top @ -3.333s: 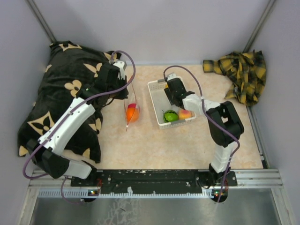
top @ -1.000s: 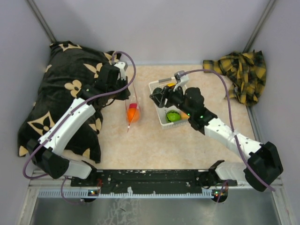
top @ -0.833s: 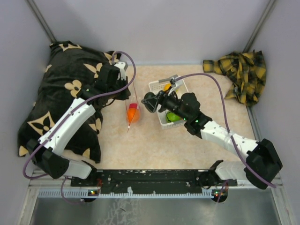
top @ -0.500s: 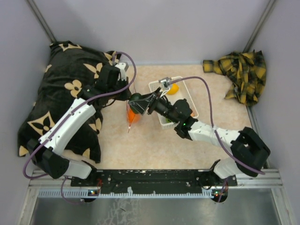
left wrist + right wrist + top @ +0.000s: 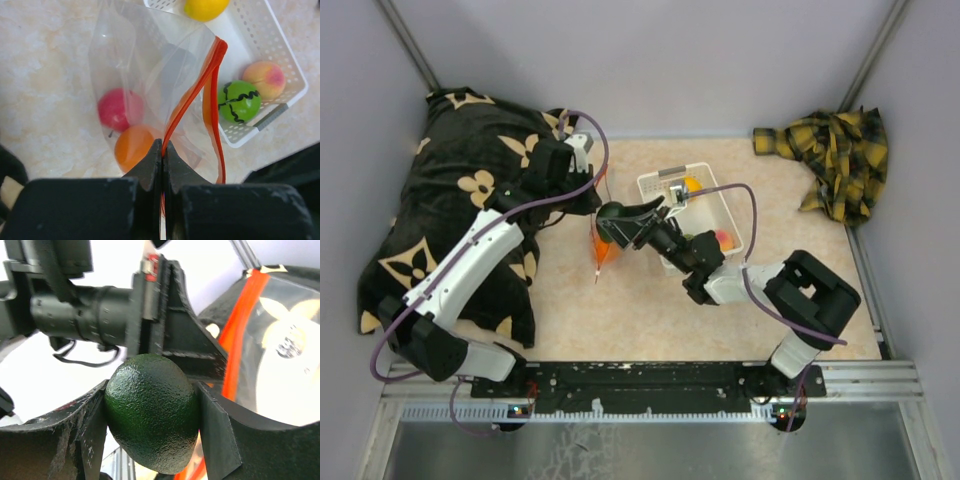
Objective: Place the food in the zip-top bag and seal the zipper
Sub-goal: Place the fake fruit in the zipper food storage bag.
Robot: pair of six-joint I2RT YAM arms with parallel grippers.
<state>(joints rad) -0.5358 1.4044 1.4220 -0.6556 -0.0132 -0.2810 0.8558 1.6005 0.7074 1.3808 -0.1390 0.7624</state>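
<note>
Top external view: beige marbled tabletop (image 5: 640,310); above it the right gripper (image 5: 615,220) grasps the avocado (image 5: 150,417) just beside the bag (image 5: 145,75), whose zipper (image 5: 212,65) the left gripper (image 5: 163,146) pinches. Behind sits a white basket (image 5: 725,205), black cloth (image 5: 450,180) left, plaid cloth (image 5: 830,155) right, lilac walls (image 5: 650,60).

A black cloth with tan flowers (image 5: 450,200) lies at my ten o'clock, a yellow plaid cloth (image 5: 835,160) at two, a white basket (image 5: 724,204) near twelve.

White arms (image 5: 470,265) — black joints (image 5: 550,165), purple cables (image 5: 605,140).
</note>
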